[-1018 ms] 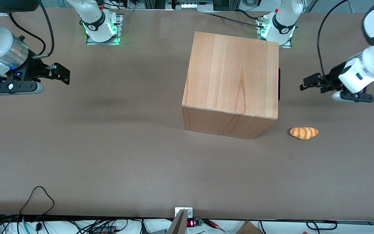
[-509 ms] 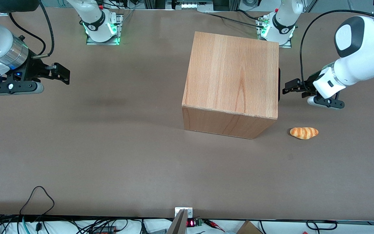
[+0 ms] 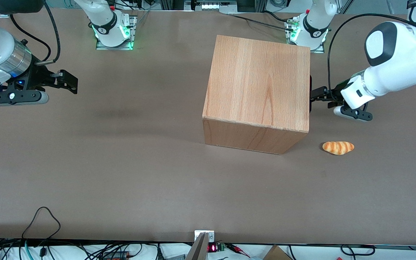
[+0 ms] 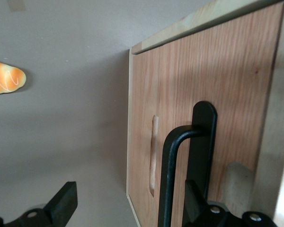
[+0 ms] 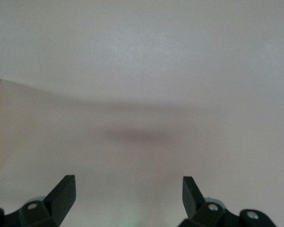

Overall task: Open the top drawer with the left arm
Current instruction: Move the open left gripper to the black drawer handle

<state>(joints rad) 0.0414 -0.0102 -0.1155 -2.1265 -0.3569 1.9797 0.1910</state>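
The beech-coloured cabinet [image 3: 258, 86] stands on the brown table, its front turned toward the working arm's end. The top drawer [image 4: 217, 85] sits pushed in, level with the cabinet's front. Its black bar handle [image 4: 168, 179] shows in the front view only as a dark sliver [image 3: 310, 94] at the cabinet's edge. The left arm [image 3: 392, 61] reaches in from that end, and my gripper [image 3: 314, 96] is right at the handle. In the left wrist view the gripper [image 4: 130, 205] is open, and the bar stands between the two black fingers [image 4: 64, 203], close to one of them.
A small orange bread roll [image 3: 338, 147] lies on the table in front of the drawer and nearer the front camera than my gripper; the roll [image 4: 4, 78] also shows in the left wrist view. The arm bases [image 3: 307, 30] stand at the table's back edge.
The left arm has swung in toward the cabinet's front over the last second. The gripper went from well clear of the handle to straddling it, still open.
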